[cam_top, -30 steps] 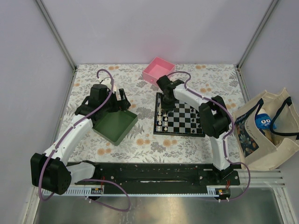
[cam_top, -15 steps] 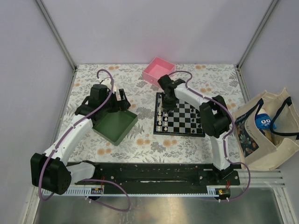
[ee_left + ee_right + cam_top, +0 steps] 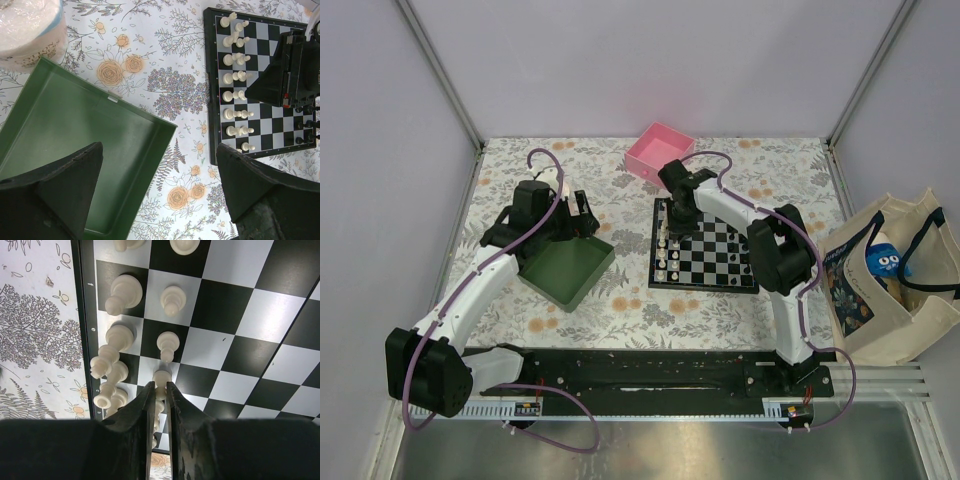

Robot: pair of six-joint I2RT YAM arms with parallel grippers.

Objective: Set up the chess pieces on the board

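Right arm reaches out over the board (image 3: 703,288). The right gripper (image 3: 160,386) hangs low above the second column of squares in from the board's left rim. Its two fingers (image 3: 145,410) stand close together, with only a narrow slit between them. A cream pawn (image 3: 161,376) sits in that slit, its rounded end showing just past the fingertips, and the fingers are clamped on it.

Chess pieces: cream ones (image 3: 235,75) stand in two rows along the board's left side, taller pieces nearest the rim and pawns one column in. The held pawn is in line with that pawn row; the next pawn (image 3: 168,344) stands one square beyond the fingertips. A few black ones (image 3: 300,141) show at the board's far side from the cream rows, partly hidden by the right arm.

Left gripper (image 3: 159,147) has its jaws wide apart and holds nothing. It hovers over the far end of the green tray (image 3: 75,125), well apart from the board.

The pink box (image 3: 659,150) lies beyond the board's far left corner.
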